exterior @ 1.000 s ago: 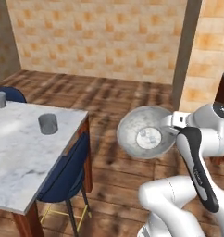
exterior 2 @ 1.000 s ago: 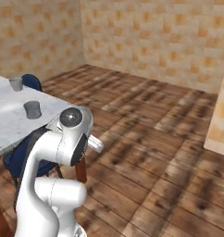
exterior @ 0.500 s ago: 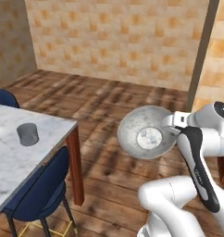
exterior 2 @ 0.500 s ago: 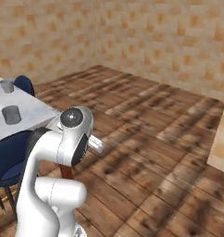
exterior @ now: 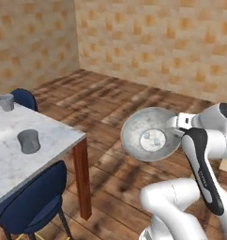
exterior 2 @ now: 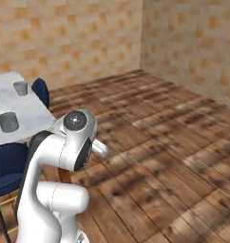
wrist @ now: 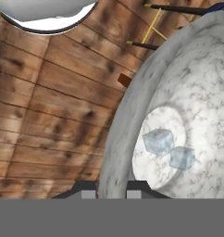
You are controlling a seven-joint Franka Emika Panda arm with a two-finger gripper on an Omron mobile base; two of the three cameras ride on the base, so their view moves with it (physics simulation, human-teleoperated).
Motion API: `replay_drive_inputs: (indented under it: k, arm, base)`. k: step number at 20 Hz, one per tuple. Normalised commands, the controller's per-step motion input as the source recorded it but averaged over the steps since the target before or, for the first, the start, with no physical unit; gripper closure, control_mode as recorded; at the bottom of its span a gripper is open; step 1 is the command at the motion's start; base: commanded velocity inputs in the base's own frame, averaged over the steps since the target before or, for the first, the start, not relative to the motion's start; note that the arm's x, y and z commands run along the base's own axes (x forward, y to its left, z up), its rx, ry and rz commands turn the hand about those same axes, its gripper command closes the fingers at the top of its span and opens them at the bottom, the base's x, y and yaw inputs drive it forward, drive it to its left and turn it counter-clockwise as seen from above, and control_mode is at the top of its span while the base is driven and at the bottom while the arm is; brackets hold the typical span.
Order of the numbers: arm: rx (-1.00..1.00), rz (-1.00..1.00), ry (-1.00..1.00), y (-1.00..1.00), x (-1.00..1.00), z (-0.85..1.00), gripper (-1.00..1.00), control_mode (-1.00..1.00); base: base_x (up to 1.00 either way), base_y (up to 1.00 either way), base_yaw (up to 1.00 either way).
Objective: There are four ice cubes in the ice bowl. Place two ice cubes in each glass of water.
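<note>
the arm is holding the ice bowl (exterior: 150, 134) up in the air, out over the wooden floor (exterior: 134, 103) and well away from the table (exterior: 21, 154). the bowl is tilted, with its open side leaning toward the left base camera. in the hand view the bowl's rim (wrist: 115, 152) is running right down between the two dark finger tips of the gripper (wrist: 111, 191), one tip on each side of it. so the jaws are pinching the edge of the bowl, open only as wide as the rim is thick.

two ice cubes (wrist: 158, 140) are lying at the bottom of the bowl, side by side and close together. from the left base view they are showing as small pale spots (exterior: 155, 138) in the middle of the bowl.

the two glasses of water are standing on the white marble table, off to the arm's left. the nearer glass (exterior: 29, 141) is standing close to the table's corner. the farther glass (exterior: 6, 101) is standing well apart from it, toward the back, near a blue chair (exterior: 24, 98). another blue chair (exterior: 33, 204) is tucked in at the near side of the table. i cannot tell what is inside the glasses from here.
</note>
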Motion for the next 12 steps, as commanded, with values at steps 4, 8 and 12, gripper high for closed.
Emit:
replay_drive_inputs:
  k: [4,8,12]
  arm:
    - [0.00,0.00,0.00,0.00,0.00,0.00,1.00,1.00]
    - [0.00,0.00,0.00,0.00,0.00,0.00,1.00,1.00]
    - [0.00,0.00,0.00,0.00,0.00,0.00,1.00,1.00]
  base:
    - [0.45,-0.69,0.48]
    - [0.41,-0.68,0.49]
    - [0.38,-0.70,0.48]
